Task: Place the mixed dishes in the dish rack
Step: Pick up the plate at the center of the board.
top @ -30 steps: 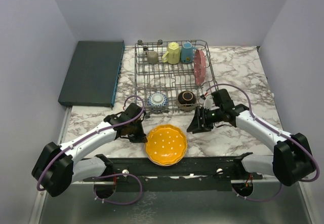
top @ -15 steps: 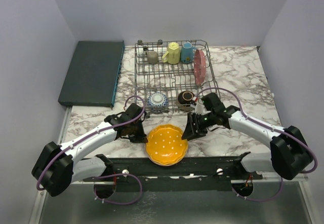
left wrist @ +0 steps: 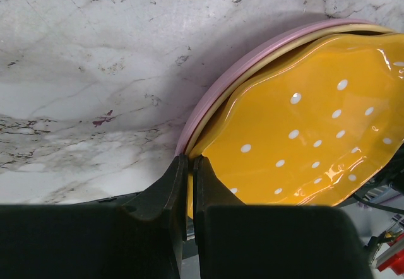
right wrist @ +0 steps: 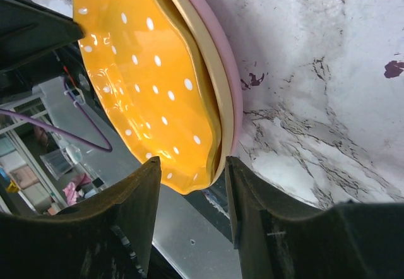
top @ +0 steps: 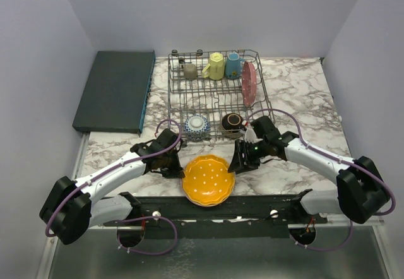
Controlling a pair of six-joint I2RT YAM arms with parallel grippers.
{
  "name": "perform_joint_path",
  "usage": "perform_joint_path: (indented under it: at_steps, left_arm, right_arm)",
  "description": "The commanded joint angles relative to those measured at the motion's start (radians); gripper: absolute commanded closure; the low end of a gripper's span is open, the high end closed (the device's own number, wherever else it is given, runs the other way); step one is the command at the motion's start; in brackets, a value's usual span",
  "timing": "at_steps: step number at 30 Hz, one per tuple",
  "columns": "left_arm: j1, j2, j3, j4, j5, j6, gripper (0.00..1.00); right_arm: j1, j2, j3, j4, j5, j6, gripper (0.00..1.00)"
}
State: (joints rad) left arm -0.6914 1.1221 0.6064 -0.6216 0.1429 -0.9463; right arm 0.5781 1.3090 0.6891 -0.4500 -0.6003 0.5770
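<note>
An orange dotted plate (top: 207, 180) lies on a tan plate (right wrist: 201, 45) and a pink plate (left wrist: 218, 80) near the table's front edge. My left gripper (top: 174, 168) is shut on the orange plate's left rim (left wrist: 190, 165). My right gripper (top: 239, 160) stands open at the stack's right edge, and the rims of the orange plate (right wrist: 139, 71) and the tan plate sit between its fingers (right wrist: 192, 173). The dish rack (top: 177, 96) behind holds an olive-grey mug (top: 190, 71), a yellow mug (top: 216, 66), a blue mug (top: 233, 65), an upright red plate (top: 249, 82), a blue bowl (top: 196, 126) and a brown bowl (top: 232, 123).
A flat dark teal slab (top: 115, 89) lies at the back left beside the rack. Bare marble (top: 297, 89) stretches right of the rack. The dark metal rail (top: 252, 204) with the arm bases runs just under the plates' near edge.
My right gripper has moved left, from beside the stack onto its right edge. The orange plate has stayed in place. The left gripper has stayed shut on the rim.
</note>
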Motion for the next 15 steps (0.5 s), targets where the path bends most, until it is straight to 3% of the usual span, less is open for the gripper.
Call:
perform_joint_path:
  at_steps: [1, 15]
  left_arm:
    - [-0.011, -0.007, -0.007, 0.062, 0.034, -0.016, 1.00]
    - [-0.011, -0.016, -0.024, 0.074, 0.034, -0.017, 1.00]
  right_arm:
    - [0.015, 0.005, 0.024, -0.009, 0.029, 0.015, 0.50]
    - [0.038, 0.038, 0.032, 0.007, 0.033, 0.027, 0.50]
